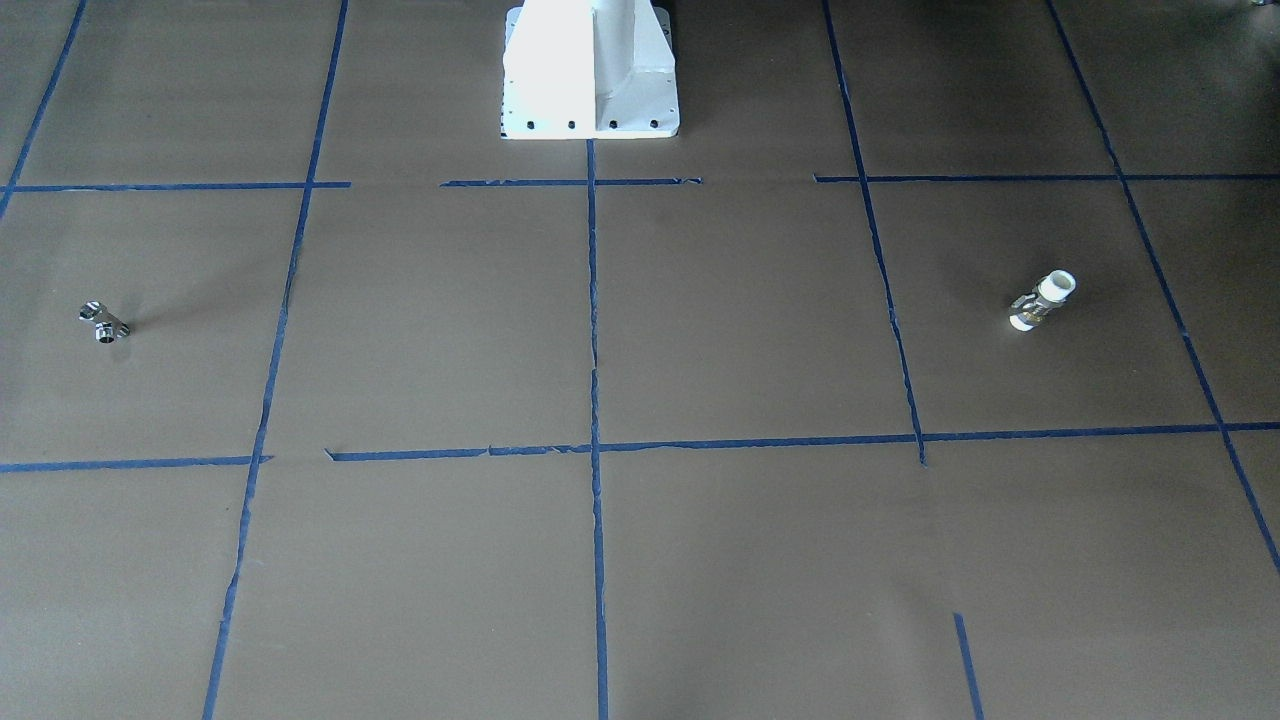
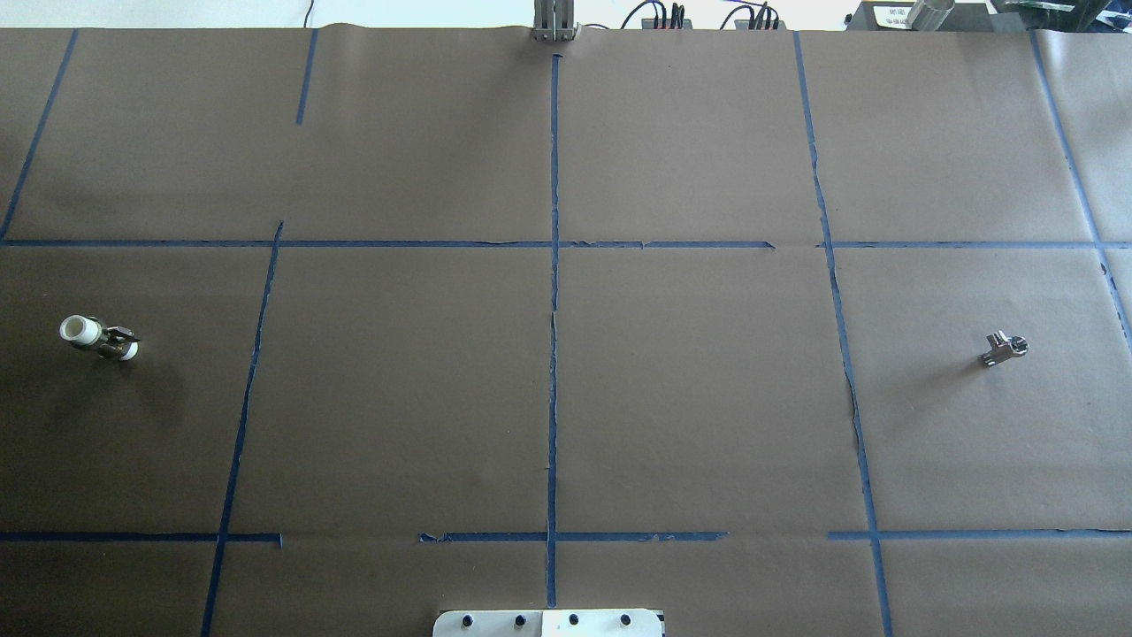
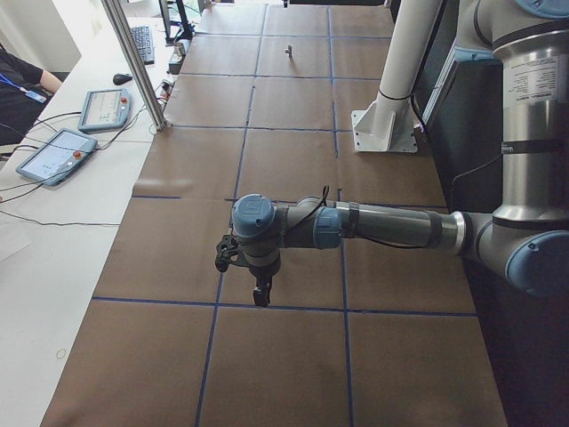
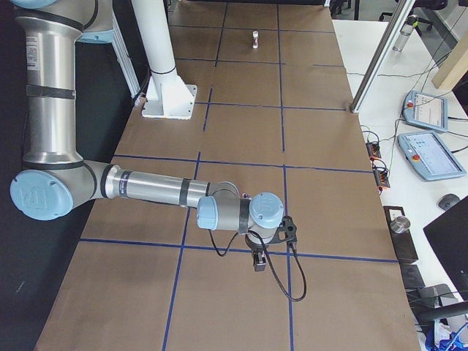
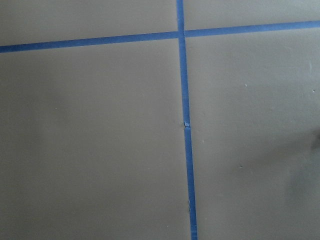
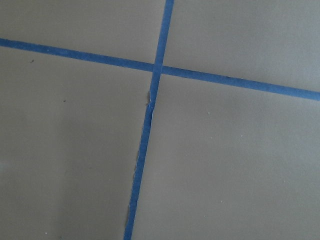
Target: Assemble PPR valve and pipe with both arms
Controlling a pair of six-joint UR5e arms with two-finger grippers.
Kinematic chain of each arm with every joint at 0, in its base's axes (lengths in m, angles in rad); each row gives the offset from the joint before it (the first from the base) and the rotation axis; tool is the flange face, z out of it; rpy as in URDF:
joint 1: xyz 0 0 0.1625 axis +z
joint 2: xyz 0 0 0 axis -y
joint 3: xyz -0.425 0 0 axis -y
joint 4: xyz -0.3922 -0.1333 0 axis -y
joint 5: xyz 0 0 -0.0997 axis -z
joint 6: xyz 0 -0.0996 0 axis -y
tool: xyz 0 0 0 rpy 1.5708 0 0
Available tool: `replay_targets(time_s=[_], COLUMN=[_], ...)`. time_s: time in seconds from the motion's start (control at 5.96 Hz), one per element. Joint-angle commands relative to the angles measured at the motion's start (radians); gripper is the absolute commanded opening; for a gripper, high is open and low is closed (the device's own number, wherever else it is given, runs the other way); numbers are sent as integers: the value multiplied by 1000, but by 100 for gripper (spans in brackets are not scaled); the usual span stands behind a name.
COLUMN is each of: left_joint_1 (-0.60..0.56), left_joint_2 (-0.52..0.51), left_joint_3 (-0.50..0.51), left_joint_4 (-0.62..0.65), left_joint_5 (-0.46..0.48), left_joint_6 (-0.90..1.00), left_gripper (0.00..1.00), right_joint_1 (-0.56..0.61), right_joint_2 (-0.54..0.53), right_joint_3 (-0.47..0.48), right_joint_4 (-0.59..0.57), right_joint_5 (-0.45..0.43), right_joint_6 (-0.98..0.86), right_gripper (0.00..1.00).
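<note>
Nearest the left-end camera, the grey-silver left arm (image 3: 391, 229) with pale blue joint caps stretches level over the brown paper table cover (image 3: 293, 365). Its wrist is bent so the black left gripper (image 3: 260, 292) points straight down at a blue tape line (image 3: 400, 311). Open or closed? Can't tell from this side. The PPR valve (image 2: 97, 337), a stubby brass-middled cylinder with white ends, stands upright on one end on the robot's left part of the table, untouched and apart from that gripper. Well away on the right part lies the pipe (image 2: 1003, 347), a shiny chrome T-fitting, also free. The right arm (image 4: 153, 190) mirrors the pose, its right gripper (image 4: 258, 262) hanging tip-down near a tape crossing, state equally unreadable.
</note>
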Motion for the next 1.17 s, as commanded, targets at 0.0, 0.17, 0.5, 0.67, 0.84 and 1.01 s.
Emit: replay_targets(time_s=[0.0,0.17,0.5,0.67,0.84,1.01], left_joint_1=[22,25,172,245,345,443], left_joint_2=[-109,-101,-88,-62,-33,-10], left_joint_3=[16,1,-42,-76,-82,-82], left_joint_4=[-17,-53,-124,-203,-356,-453], left_joint_5=[-7,-9,-87,-28,51,130], left_joint_6=[3,9,-165,-330,-546,-691], left_gripper=[100,100,100,100,100,100], right_joint_1=[0,0,0,0,-2,-2], right_joint_2=[2,3,2,2,2,2], right_joint_3=[-3,-3,-3,-3,-3,-4], right_joint_4=[0,0,-2,0,-2,-2], right_joint_5=[-2,0,1,3,3,3], right_joint_6=[2,3,8,8,17,17], right_gripper=[100,100,100,100,100,100])
